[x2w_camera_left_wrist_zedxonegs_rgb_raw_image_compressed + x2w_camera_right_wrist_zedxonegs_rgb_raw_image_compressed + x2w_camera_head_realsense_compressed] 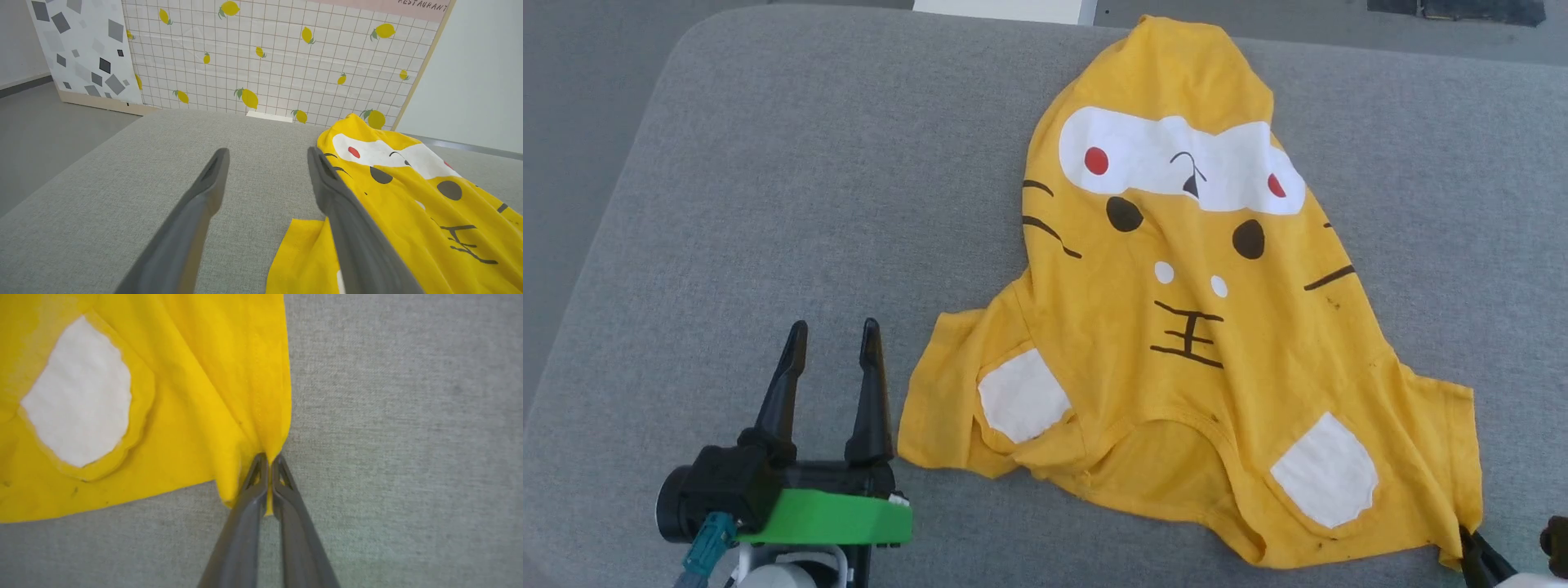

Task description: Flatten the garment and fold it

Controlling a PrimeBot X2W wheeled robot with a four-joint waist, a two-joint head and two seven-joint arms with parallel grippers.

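Note:
The garment (1201,327), a yellow T-shirt with a cartoon face, white patches and black stripes, lies spread but rumpled on the grey cushion, collar toward me. My left gripper (835,331) stands open just left of the near left sleeve, nothing between its fingers; in the left wrist view the left gripper (267,157) has the garment (408,204) beside its right finger. My right gripper (269,458) is shut on the corner of the right sleeve of the garment (184,396), yellow cloth pinched between its fingers. In the head view the right gripper (1470,541) meets that sleeve corner at the lower right.
The grey cushioned surface (768,204) has a rounded far-left corner, with grey floor (572,122) beyond it. A lemon-printed grid backdrop (265,53) and a grey-speckled panel (81,49) stand behind the far edge. Bare cushion lies left of the garment.

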